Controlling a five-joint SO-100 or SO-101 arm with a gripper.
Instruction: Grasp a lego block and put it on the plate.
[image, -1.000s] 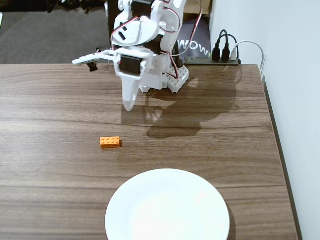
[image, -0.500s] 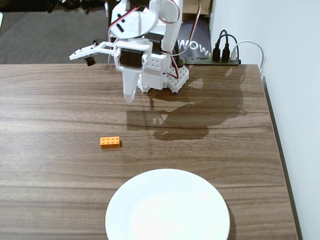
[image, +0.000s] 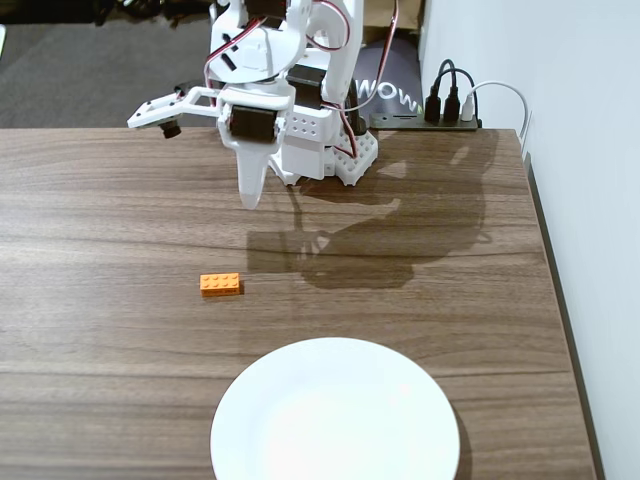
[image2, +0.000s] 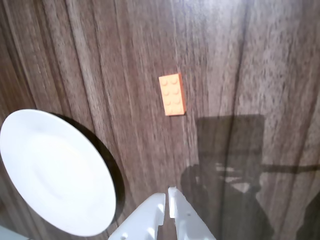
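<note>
In the fixed view, the top of the white arm (image: 290, 90) is cut off by the upper edge, and the plate (image: 335, 415) is cut by the lower edge, so its near rim is not seen. The gripper (image: 250, 200) hangs point-down above the wooden table (image: 120, 220), well short of the surface; its two fingers appear as one tapered white tip with no gap visible between them, so they look pressed together and carry nothing. The lego block (image: 220, 284) lies flat on the table, studs up, its long side running left to right, below and a little left of the gripper tip and well apart from it. It sits beyond the plate's upper left rim, not touching it. The plate is bare, with nothing on it. A power strip with plugs (image: 450, 105) stands at the table's far edge by the wall; its details are hard to make out. In the wrist view, only the tips of the gripper (image2: 167, 200) enter from the bottom edge, nearly touching, with a thin slit between them. The lego block (image2: 172, 94) lies ahead of them near the centre, its long side running up and down. The plate (image2: 55, 170) lies at the left, empty, its lower rim close to the frame's edge, with bare wood between it and the block. The arm's shadow darkens the table (image2: 280, 75) at lower right.
</note>
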